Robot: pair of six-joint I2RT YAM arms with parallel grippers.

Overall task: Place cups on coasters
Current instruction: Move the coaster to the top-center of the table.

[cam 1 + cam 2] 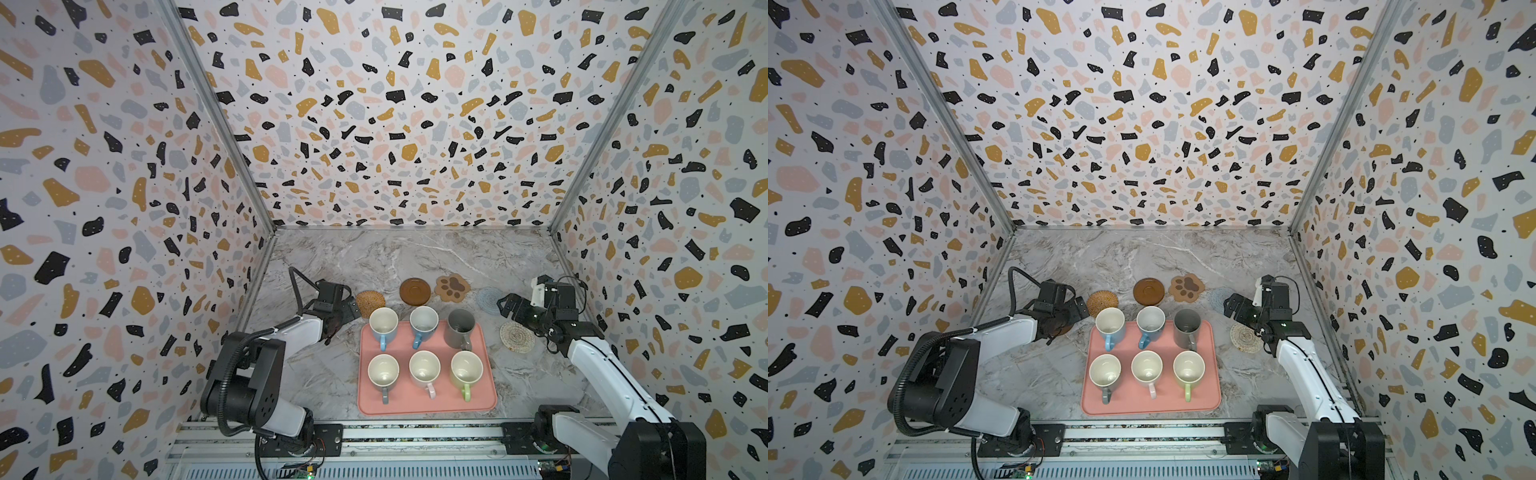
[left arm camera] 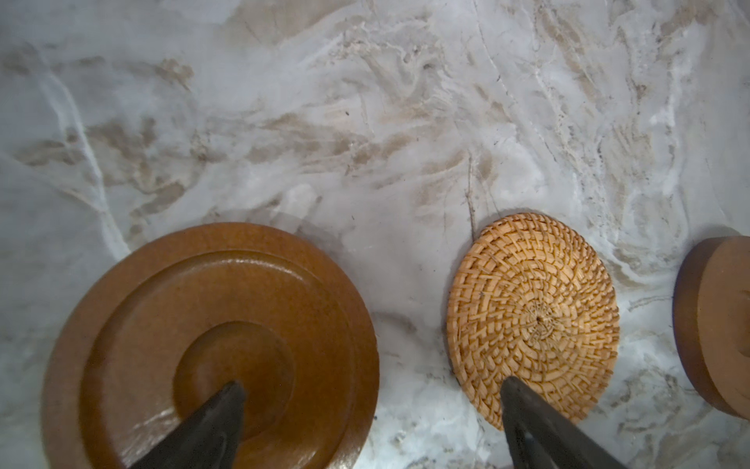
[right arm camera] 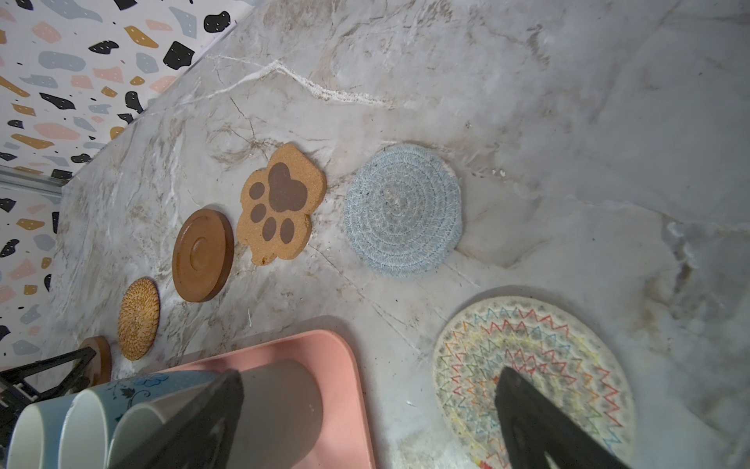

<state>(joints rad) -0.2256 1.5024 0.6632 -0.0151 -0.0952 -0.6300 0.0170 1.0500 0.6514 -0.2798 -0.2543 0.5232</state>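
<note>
One wooden disc hides under the wide-open, empty left gripper; the right gripper gapes empty too.

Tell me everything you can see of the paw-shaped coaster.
The paw-shaped coaster is a thin flat mat, tan and speckled like cork. It is cut to a paw outline, with a dark brown main pad and four toe marks on top. It lies flat on the marble table, in the row beyond the pink tray. It sits between the brown wooden disc and the grey-blue woven round, apart from the latter. Nothing rests on it.
</note>
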